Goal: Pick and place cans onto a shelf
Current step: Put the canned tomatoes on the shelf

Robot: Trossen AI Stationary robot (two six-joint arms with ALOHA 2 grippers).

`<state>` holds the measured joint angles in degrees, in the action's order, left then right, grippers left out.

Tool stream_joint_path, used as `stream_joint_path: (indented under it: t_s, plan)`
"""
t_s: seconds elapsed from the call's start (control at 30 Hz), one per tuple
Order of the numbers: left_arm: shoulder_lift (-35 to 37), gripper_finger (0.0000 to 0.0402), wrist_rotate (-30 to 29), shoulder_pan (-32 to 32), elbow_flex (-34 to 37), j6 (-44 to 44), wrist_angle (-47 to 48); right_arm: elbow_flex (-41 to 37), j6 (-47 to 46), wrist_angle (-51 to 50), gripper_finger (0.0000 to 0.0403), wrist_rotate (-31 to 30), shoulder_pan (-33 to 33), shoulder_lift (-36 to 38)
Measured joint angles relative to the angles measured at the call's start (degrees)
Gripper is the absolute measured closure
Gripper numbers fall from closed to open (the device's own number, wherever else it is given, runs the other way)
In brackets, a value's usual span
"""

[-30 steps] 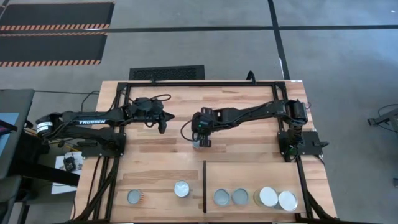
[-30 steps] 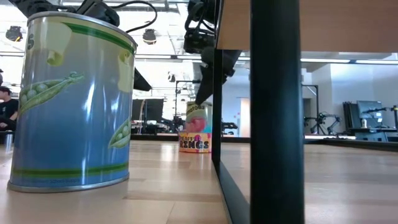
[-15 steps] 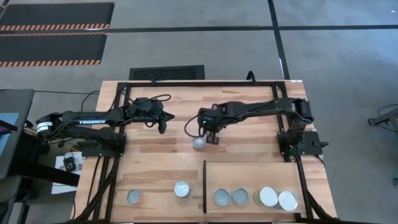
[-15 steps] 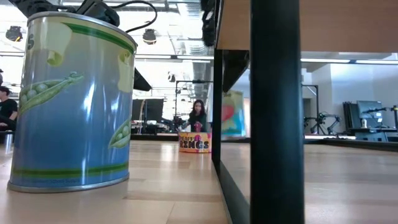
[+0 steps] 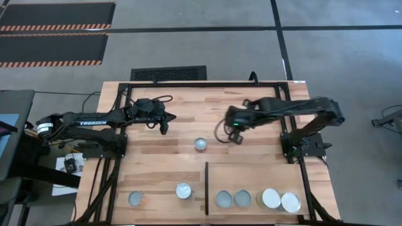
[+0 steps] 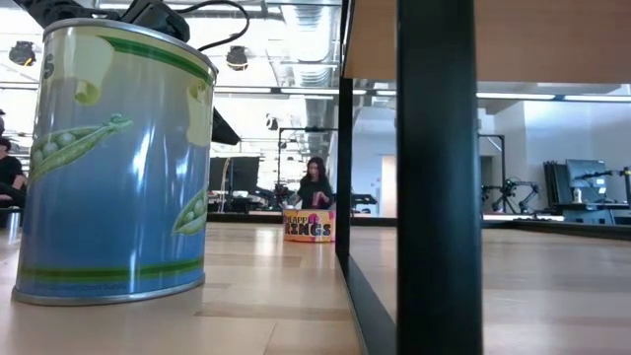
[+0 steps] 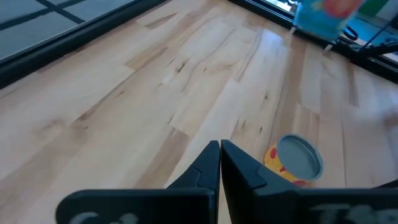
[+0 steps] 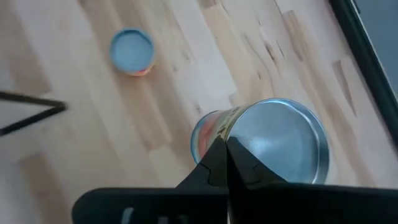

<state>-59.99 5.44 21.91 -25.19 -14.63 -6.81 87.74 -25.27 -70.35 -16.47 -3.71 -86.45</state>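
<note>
Right gripper point(image 5: 237, 138), fingers pressed together on the rim of a lifted can, is hovering just right of the lone can point(image 5: 200, 144) standing upright behind the shelf point(image 5: 314, 179); it needs to stay shut and carry its can to the shelf; left gripper point(image 5: 164, 129) closed, idling left of the can.

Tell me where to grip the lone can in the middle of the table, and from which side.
Grip the lone can across its round side wall, coming straight down from above. It stands upright with its flat lid up and bare table all around it, so the fingers likely fit on either side. The shut right gripper would have to set down its can and open first.
</note>
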Motion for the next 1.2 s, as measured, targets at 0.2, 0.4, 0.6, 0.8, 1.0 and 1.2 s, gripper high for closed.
stream_joint_path:
  t_s: [0.2,0.4,0.6,0.8,1.0,1.2]
  plan:
    - [0.0,0.0401,-0.24,0.0,0.0,-0.02,-0.07,0.15,-11.86,-6.09,0.04,-0.14,-9.23,8.66]
    - [0.0,0.0401,-0.27,0.0,0.0,-0.25,0.07,5.35,-21.25,-16.55,0.04,0.03,-20.09,10.42]
    - [0.0,0.0401,-0.29,0.0,0.0,-0.61,0.09,15.05,-26.33,-19.5,0.04,1.66,-30.44,8.31]
    - [0.0,0.0401,-0.29,0.0,0.0,-0.61,0.09,16.98,-35.49,-19.69,0.04,6.02,-38.49,5.84]
    - [0.0,0.0401,-0.3,0.0,-0.02,-0.56,0.09,16.95,-42.2,-19.69,0.0399,7.56,-43.79,4.01]
    - [0.0,0.0401,-0.29,0.0,-0.02,-0.44,0.09,16.96,-46.56,-19.66,0.0399,7.89,-47.16,2.34]
